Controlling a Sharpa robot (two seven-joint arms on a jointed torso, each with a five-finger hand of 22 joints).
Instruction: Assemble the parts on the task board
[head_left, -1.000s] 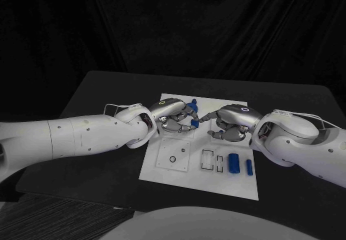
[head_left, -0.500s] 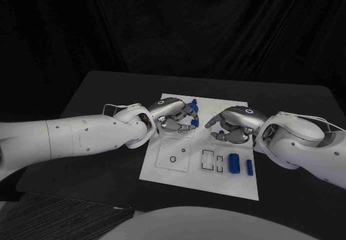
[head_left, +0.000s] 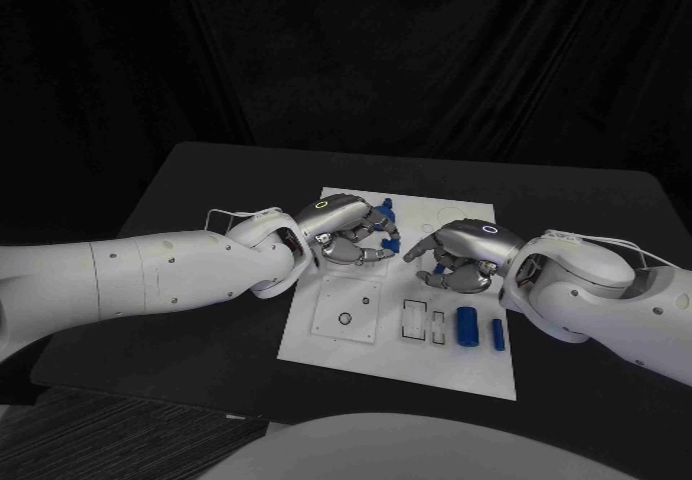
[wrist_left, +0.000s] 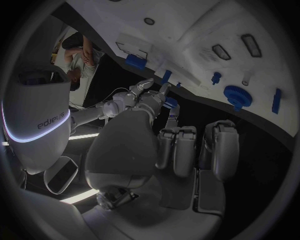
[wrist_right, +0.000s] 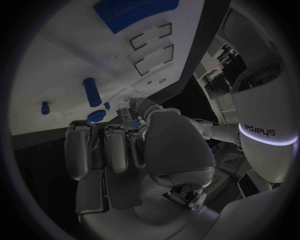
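The left hand (head_left: 346, 232) hovers over the far part of the board (head_left: 361, 345), its fingers (wrist_left: 178, 150) curled in side by side. A blue piece shows at their tips in the head view, most likely pinched between them; the left wrist view also shows a small blue piece at the fingertips. Just beyond the fingertips, a blue gear (wrist_left: 237, 96) and small blue pegs (wrist_left: 215, 78) stand on the board, with a slim blue bar (wrist_left: 275, 100) a little further out.

The right hand (head_left: 464, 255) sits close beside the left, one finger stretched toward it and the rest curled. In the right wrist view its fingers (wrist_right: 115, 147) are bent over the palm, and something small and blue shows at the tips of the other hand opposite; what the right hand itself holds cannot be told.

Nearer the robot than both hands, a thick blue cylinder (head_left: 467, 326) and a thin blue rod (head_left: 499, 335) lie flat on the board, next to empty rectangular slots (head_left: 415, 320).

The parts look like small, rigid, light plastic, probably smooth and apt to slip or roll. The cylinder is best taken across its middle between opposed fingertips; the gear by its rim; the pegs by their upper ends
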